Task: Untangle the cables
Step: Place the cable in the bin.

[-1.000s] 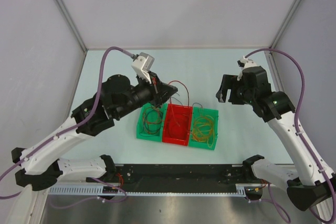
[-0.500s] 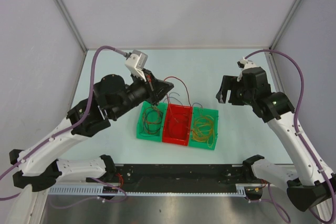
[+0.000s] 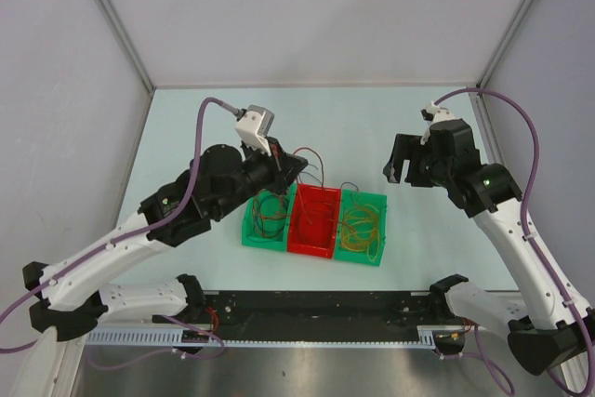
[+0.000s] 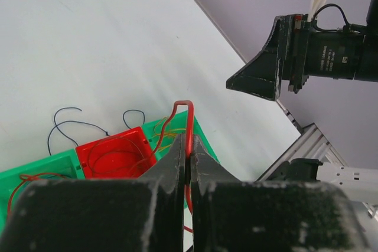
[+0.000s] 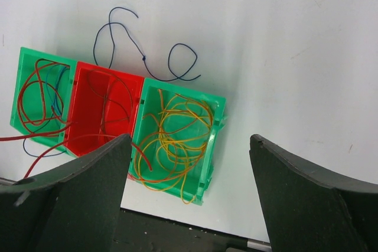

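The left gripper (image 4: 188, 143) is clamped shut on a red cable (image 4: 189, 121), the strand pinched between its closed jaws and arching in a small loop just above them. Seen from overhead, it hangs above the table (image 3: 372, 118) at 11 o'clock of the red bin (image 5: 88, 95), and the cable runs down from it toward the bins. The right gripper (image 5: 189, 141) stands wide open with nothing in it, raised well apart at 2 o'clock of the bins. Red loops and a blue strand lie tangled in the left green bin (image 5: 44, 55). Yellow-orange cables (image 5: 171, 140) coil in the right green bin (image 5: 183, 90). A blue cable (image 5: 147, 57) lies on the table at 12 o'clock of the red bin
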Motion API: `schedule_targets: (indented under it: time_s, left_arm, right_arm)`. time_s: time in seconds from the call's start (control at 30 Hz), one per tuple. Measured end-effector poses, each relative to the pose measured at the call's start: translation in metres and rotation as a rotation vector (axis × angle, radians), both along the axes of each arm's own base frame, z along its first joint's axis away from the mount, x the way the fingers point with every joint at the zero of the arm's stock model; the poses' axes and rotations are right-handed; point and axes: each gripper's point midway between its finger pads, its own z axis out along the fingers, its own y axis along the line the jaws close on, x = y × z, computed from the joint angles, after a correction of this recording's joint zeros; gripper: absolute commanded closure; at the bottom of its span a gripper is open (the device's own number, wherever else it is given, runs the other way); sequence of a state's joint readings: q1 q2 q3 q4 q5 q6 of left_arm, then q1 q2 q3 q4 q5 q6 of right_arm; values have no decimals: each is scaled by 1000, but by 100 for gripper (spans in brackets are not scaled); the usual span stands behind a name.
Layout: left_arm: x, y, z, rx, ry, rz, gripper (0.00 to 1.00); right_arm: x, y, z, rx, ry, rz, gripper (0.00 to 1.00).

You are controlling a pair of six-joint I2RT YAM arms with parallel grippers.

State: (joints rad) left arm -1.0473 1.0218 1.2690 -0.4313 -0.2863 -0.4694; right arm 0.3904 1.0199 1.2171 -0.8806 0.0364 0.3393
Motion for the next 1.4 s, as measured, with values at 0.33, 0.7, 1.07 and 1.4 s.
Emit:
schedule_targets:
  time_s: [0.33, 0.7, 1.07, 1.4]
  left_arm:
    - [10, -1, -26, 24, 6, 43, 100]
    - [41, 6, -91, 118, 90, 112, 100]
    - [53, 6, -156, 199, 201, 142, 100]
    - [51, 7, -209, 268, 285, 160, 100]
  right_arm:
    - [0, 1, 0, 4, 2, 5, 15]
    - [1, 0, -2, 3, 6, 1, 15]
    - [14, 11, -11, 18, 28, 24, 20]
    - [29, 31, -20, 60, 50, 83, 24]
